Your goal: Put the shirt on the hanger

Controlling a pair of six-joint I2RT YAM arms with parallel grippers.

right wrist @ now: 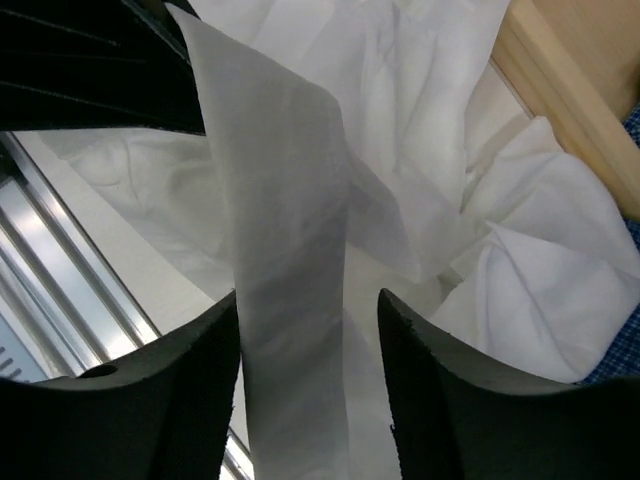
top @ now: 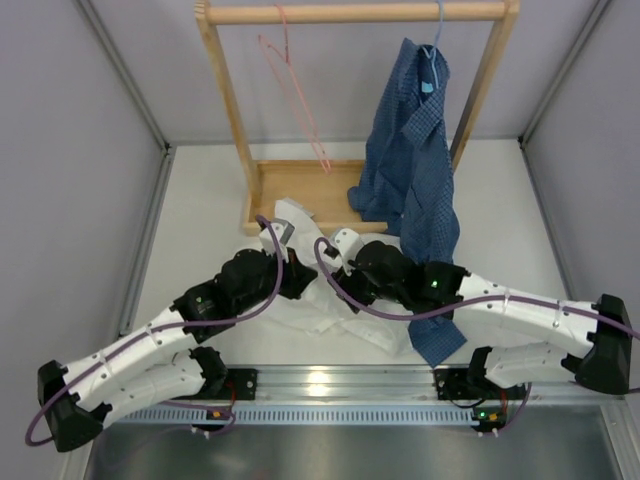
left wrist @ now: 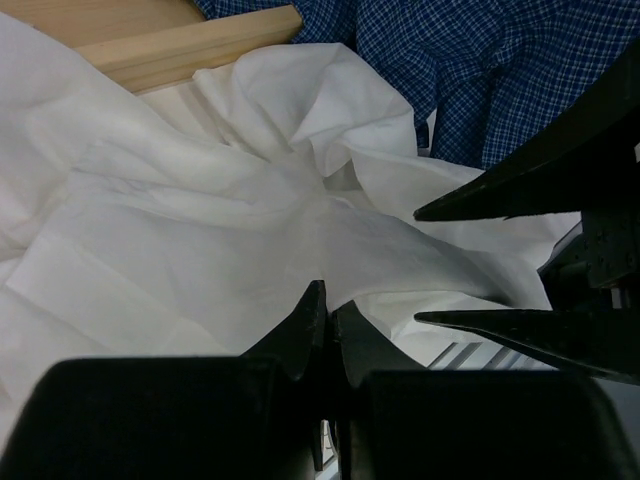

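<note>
Left gripper (left wrist: pixel 328 318) is clamped: its black tapered fingertips meet with only a hairline slit, nipping a fold of the shirt (left wrist: pixel 200 220). In the right wrist view we see a flat taut band of that white cloth running up to the left claw. The band passes between the fingers of the right gripper (right wrist: pixel 308 340), which are spread apart and not squeezing; the cloth brushes one finger (right wrist: pixel 215 350) and stands just clear of the other. The shirt is thin, matte and heavily creased, almost translucent where it is a single layer. It lies crumpled on the white table (top: pixel 200 220) under both wrists, and its far edge laps over the front lip of the rack base (left wrist: pixel 190 45), which is pale planed wood with square edges. The hanger (top: pixel 298 110) is thin pink wire, triangular, hooked on the round wooden top rail (top: pixel 350 12) and seen nearly edge-on, well apart from the shirt. Further right on the same rail we see the blue checked shirt (top: pixel 415 150), a fine woven check, draped from a light blue hanger (top: pixel 432 60) with its tail reaching down beneath the right arm. Arm shells are glossy white with black joints, and purple cables (top: pixel 275 290) loop over them. A ribbed aluminium rail (top: pixel 330 380) carries both bases
</note>
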